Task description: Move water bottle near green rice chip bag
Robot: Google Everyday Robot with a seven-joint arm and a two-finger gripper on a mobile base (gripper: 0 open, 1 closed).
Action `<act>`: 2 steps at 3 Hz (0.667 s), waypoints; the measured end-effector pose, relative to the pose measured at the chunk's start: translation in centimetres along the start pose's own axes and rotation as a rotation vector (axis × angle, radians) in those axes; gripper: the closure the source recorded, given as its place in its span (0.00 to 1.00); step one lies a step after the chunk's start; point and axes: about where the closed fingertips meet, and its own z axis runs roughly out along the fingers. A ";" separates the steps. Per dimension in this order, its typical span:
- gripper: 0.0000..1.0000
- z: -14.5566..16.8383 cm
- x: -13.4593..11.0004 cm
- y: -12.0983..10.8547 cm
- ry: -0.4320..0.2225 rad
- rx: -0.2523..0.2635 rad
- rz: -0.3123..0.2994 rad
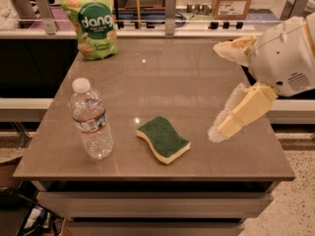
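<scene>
The water bottle [91,119] stands upright near the table's front left, clear and ribbed with a white cap. The green rice chip bag [92,22] stands at the table's far left corner, well behind the bottle. My gripper [216,90] is above the right part of the table, far to the right of the bottle. Its two pale fingers are spread wide: one [231,50] points left at the top, the other [236,114] angles down toward the tabletop. It holds nothing.
A sponge [163,139] with a green top and yellow base lies at the front middle of the brown table [172,77], between the bottle and the gripper. Behind the table runs a counter with a rail and cardboard boxes [234,1].
</scene>
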 end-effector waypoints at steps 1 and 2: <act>0.00 2.2 -0.8 1.4 -0.119 -0.012 0.071; 0.00 4.5 -1.9 1.5 -0.230 -0.014 0.127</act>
